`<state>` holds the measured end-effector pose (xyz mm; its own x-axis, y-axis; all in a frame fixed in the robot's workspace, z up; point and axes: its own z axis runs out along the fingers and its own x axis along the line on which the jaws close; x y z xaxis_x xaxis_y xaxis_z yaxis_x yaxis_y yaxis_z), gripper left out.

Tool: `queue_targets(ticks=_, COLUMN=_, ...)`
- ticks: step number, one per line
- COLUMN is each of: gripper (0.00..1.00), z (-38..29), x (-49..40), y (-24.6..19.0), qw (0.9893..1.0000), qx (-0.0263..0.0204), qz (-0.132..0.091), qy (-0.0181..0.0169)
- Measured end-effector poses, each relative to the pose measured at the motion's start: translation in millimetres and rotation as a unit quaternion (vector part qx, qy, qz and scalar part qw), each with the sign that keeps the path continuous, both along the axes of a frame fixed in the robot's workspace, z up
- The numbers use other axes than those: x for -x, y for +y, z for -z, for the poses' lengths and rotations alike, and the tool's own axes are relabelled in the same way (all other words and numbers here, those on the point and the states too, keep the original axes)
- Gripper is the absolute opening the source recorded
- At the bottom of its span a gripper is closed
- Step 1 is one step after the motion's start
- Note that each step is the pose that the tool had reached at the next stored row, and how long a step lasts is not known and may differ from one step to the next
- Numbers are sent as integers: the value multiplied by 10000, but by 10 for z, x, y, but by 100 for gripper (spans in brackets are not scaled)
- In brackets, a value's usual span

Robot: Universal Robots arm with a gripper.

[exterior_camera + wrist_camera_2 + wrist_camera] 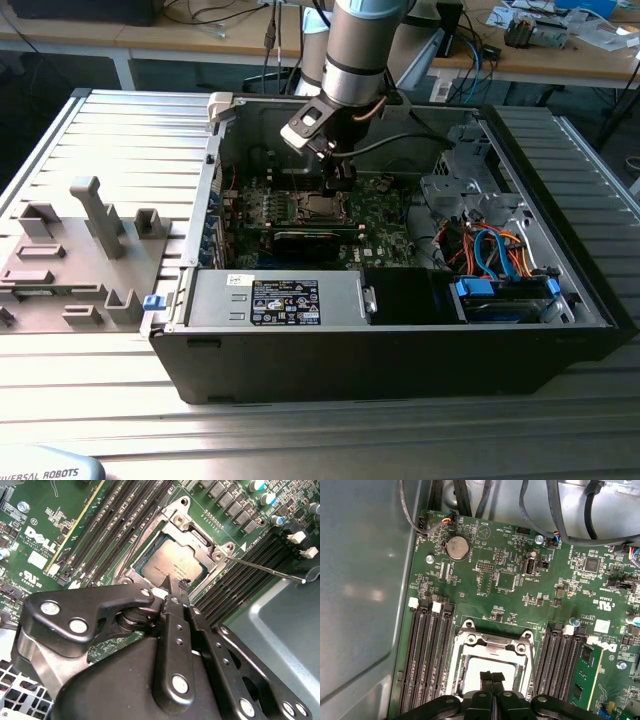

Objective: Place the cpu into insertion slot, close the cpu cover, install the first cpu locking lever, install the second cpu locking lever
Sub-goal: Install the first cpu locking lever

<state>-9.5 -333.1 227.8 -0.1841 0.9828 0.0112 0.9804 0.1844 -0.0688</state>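
In the exterior view my gripper [340, 183] hangs inside the open computer case, just above the insertion slot [322, 208] on the green motherboard [385, 230]. Both wrist views show the cpu [172, 562] [479, 666] lying flat in the slot, dull silver top up. The silvery cpu cover [192, 527] [492, 641] lies down around it as a frame. My gripper [176, 585] [492, 676] is shut, fingertips pressed together with nothing between them, right at the cover's edge. A thin metal locking lever [265, 570] sticks out sideways from a socket corner.
Black memory slots [427, 655] run along both sides of the socket. The case holds a power supply [280, 300], a black expansion card [310, 243] and drive cables [495, 250]. Its walls [400, 365] close in all round. A grey fixture [95, 215] stands at the exterior view's left.
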Motion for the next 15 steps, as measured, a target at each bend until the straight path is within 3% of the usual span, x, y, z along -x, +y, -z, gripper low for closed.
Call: queue_targets(ticks=15, gripper=11, z=0, x=0, y=0, qw=9996, qx=0, qz=-275, qy=0)
